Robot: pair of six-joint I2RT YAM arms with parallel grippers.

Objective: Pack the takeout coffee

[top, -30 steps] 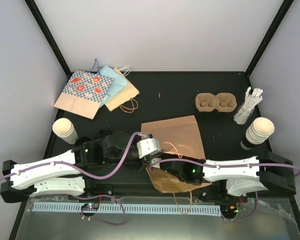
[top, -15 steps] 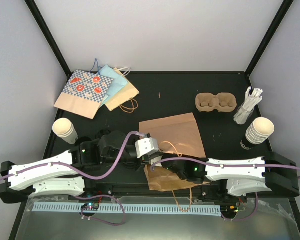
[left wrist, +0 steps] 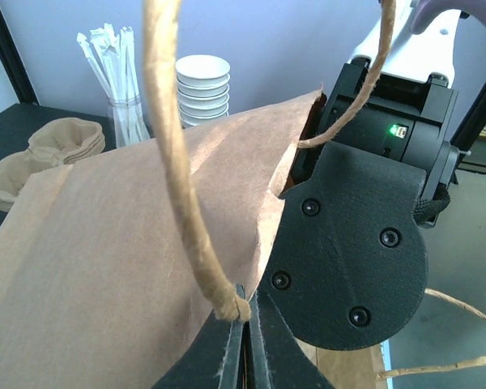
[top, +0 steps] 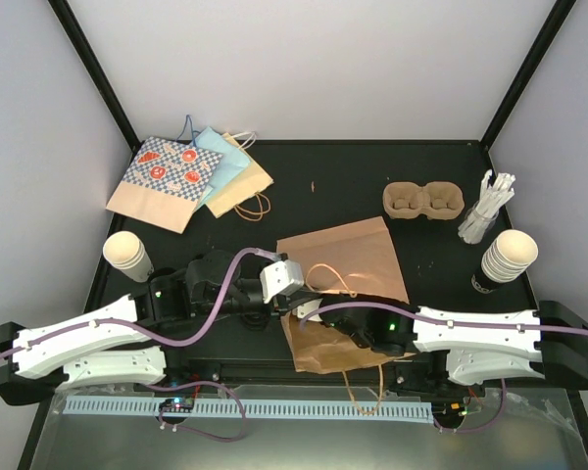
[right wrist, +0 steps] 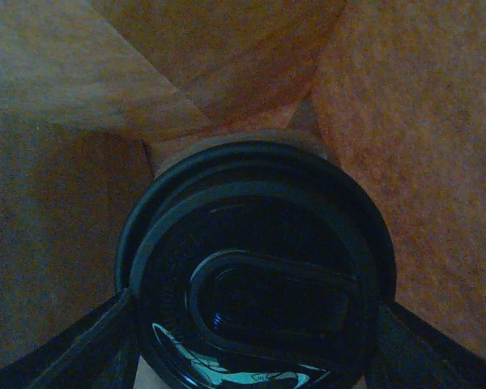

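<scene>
The brown paper bag (top: pixel 345 262) lies at the table's middle with its mouth toward the arms. My left gripper (left wrist: pixel 247 318) is shut on the bag's upper mouth edge at the root of the twine handle (left wrist: pixel 178 162) and holds it lifted. My right gripper (right wrist: pixel 255 332) is inside the bag, shut on a cup with a round black lid (right wrist: pixel 255 267). Its fingers (right wrist: pixel 65 344) flank the lid. From above, the right arm (top: pixel 377 333) runs into the bag's mouth. The tan two-hollow cup carrier (top: pixel 423 201) sits at the back right.
Stacks of cream cups stand at the right (top: pixel 510 257) and left (top: pixel 127 255) edges. A glass of wrapped stirrers (top: pixel 485 211) is beside the carrier. Flat patterned bags (top: pixel 186 176) lie at the back left. A second twine handle (top: pixel 363 397) hangs over the near edge.
My left gripper has pulled the bag's mouth edge up. The right arm has risen, staying inside the bag.
</scene>
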